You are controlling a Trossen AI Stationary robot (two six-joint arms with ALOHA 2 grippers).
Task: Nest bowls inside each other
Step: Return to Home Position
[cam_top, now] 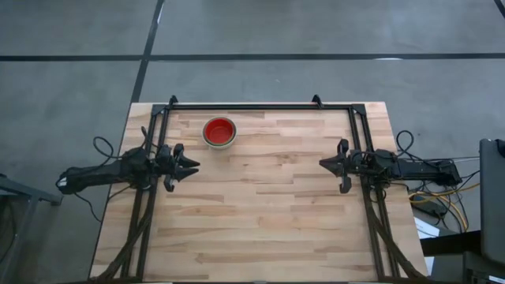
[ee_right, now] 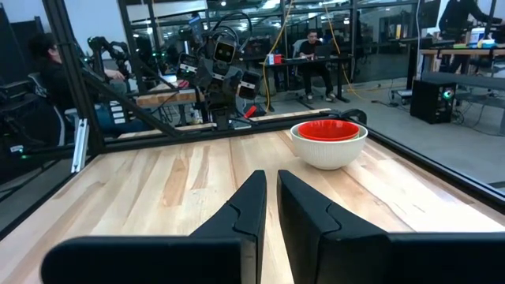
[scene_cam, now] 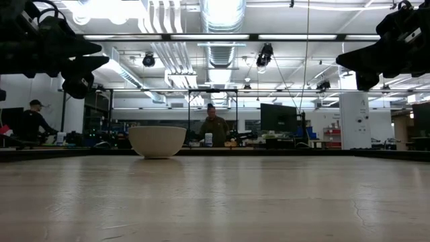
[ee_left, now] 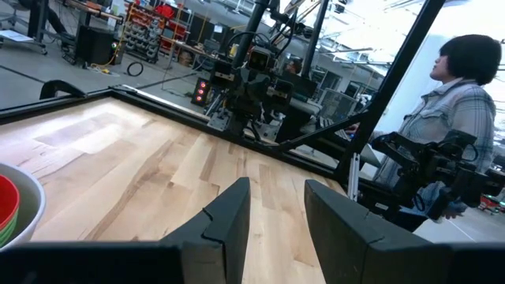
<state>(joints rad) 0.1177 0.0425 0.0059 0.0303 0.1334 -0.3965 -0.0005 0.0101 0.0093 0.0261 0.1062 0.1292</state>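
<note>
Your stack of small round plastic bowls [cam_top: 219, 132] stands on the pale wooden plank table [cam_top: 260, 229], close to the far rail of the black metal frame [cam_top: 260, 106] edging the top. Beyond the stack is a workshop hall with desks, monitors and bright ceiling lights. A person in a plaid shirt [ee_left: 461, 99] stands past the table's edge. The stack shows a white-grey bowl outside, green rims within it and a red bowl innermost. The left gripper [cam_top: 192, 166] hangs raised, near the stack on its left, fingers parted a little, holding nothing. The right gripper [cam_top: 323, 163] hangs raised, well apart on the stack's other side, fingers almost together, empty.
</note>
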